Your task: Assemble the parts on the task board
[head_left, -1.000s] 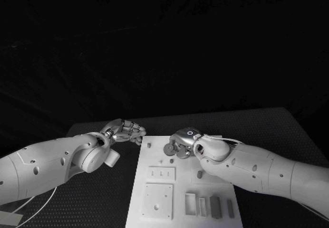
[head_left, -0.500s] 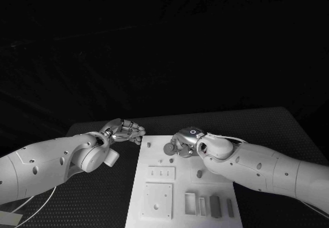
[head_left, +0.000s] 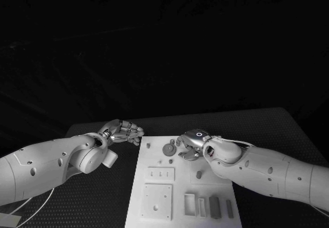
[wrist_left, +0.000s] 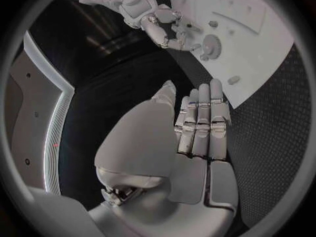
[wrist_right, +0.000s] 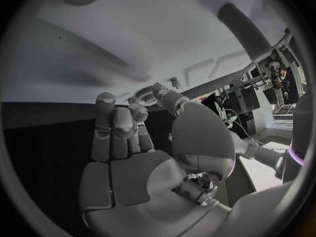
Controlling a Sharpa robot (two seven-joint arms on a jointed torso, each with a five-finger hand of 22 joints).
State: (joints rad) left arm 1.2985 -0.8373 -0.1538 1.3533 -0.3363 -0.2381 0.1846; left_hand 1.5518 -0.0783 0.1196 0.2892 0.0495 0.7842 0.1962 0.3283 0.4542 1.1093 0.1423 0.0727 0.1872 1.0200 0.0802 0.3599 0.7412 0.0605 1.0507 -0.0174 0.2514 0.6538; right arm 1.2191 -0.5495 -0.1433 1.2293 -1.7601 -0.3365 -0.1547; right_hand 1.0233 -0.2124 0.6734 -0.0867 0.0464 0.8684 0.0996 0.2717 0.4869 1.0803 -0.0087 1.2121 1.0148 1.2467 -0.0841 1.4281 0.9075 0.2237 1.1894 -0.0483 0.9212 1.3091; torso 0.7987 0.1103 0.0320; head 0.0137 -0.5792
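Observation:
The white task board (head_left: 179,187) lies in the middle of the black table. A round toothed part (head_left: 168,149) lies flat near its far end, also seen as the toothed part (wrist_left: 212,45). My right hand (head_left: 192,143) hovers low just right of it, fingers curled down onto the board; whether they pinch something small beneath is hidden. In its wrist view the right hand (wrist_right: 131,137) curls above the board (wrist_right: 118,42). My left hand (head_left: 124,131) rests off the board's far left corner, fingers curled on nothing, as the left hand (wrist_left: 197,126) shows.
A small dark part (head_left: 198,174) lies mid-board. A square plate (head_left: 157,201) and several upright slots (head_left: 209,205) fill the board's near end. Black textured table (head_left: 274,128) surrounds the board on all sides.
My right hand has shifted a little to the right along the board's far end, away from the toothed part. The left hand and the toothed part have stayed put.

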